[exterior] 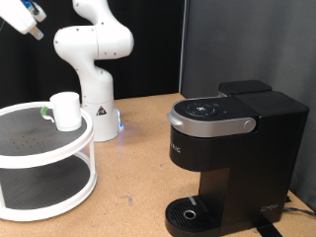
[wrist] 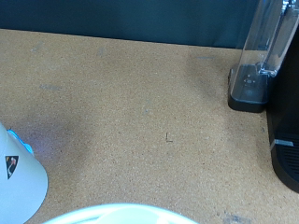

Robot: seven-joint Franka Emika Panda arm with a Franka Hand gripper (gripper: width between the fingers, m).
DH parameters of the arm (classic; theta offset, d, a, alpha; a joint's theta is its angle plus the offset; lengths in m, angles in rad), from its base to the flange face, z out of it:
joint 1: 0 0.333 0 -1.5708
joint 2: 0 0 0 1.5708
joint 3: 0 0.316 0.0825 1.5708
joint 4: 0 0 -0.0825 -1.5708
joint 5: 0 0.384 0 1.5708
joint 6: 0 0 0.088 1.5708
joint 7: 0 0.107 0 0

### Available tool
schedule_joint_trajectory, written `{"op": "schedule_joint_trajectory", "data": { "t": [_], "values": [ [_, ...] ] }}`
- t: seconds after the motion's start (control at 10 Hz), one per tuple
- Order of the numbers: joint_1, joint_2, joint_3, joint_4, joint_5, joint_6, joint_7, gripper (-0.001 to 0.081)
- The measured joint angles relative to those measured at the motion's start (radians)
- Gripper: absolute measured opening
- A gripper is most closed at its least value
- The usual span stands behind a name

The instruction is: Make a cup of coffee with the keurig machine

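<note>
Gripper (exterior: pixel 33 22) is seen at the exterior view's top left, raised high, well above the cup (exterior: pixel 65 111); nothing is seen between its fingers, and whether it is wide or narrow cannot be told. Fingers are not shown in the wrist view.

The cup is stood upright on the top tier of the white two-tier rack (exterior: pixel 39 166), exterior view's left. The keurig machine (exterior: pixel 232 153) is placed on the surface (exterior: pixel 133 173) at the right, lid down, drip tray (exterior: pixel 188 212) bare.

Judgement: cup pickup is not yet done. A centred, vertical descent over the cup is advised, rack rim avoided.
</note>
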Motion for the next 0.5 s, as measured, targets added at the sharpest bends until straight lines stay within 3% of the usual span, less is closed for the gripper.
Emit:
{"op": "schedule_joint_trajectory", "data": {
  "t": [0.5],
  "values": [
    [0.0,0.03,-0.021,0.026,-0.003,-0.003,0.002,0.0001]
  ]
}}
